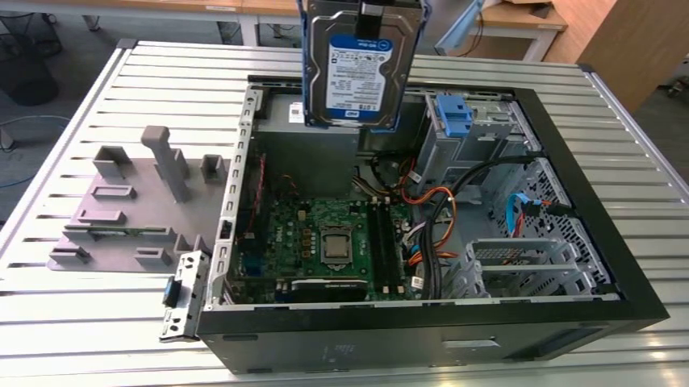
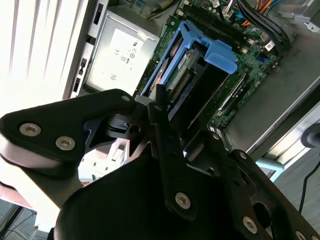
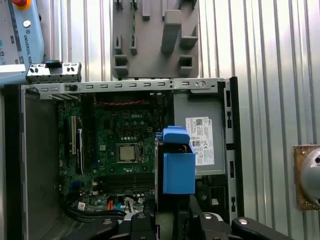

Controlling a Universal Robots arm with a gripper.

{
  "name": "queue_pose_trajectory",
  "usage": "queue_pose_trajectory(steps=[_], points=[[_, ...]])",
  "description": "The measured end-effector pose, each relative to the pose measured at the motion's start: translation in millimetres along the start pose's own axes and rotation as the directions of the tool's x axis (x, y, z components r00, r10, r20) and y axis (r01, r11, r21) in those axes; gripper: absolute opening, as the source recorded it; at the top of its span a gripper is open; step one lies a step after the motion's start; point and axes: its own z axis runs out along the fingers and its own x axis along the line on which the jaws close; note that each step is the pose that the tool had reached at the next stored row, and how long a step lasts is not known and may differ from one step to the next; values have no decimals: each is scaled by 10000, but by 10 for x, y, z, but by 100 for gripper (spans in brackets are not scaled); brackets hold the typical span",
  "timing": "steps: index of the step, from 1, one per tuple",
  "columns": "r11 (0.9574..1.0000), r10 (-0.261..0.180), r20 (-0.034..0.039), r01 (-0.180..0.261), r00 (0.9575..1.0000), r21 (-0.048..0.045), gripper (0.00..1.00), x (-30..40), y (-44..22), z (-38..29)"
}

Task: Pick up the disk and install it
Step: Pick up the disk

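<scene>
My end effector is clamped on the disk, which hangs upright on its 2 blue side rails above the open computer case, over the end of the case where the grey power-supply box sits and well above the motherboard. The case lies on its side on a ribbed aluminium counter, with 1 grey moulded fixture just beside the case at the exterior view's left. Beyond the case, past the counter's edge, wooden desks stand on a dark grey floor.
</scene>
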Motion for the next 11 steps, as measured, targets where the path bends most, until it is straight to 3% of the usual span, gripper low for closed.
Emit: queue_pose_trajectory(steps=[6, 11], points=[[10000, 0, 0, 0, 10000, -3, 35, -8, -129, -4], [10000, 0, 0, 0, 10000, -4, 35, -5, -147, -5]])
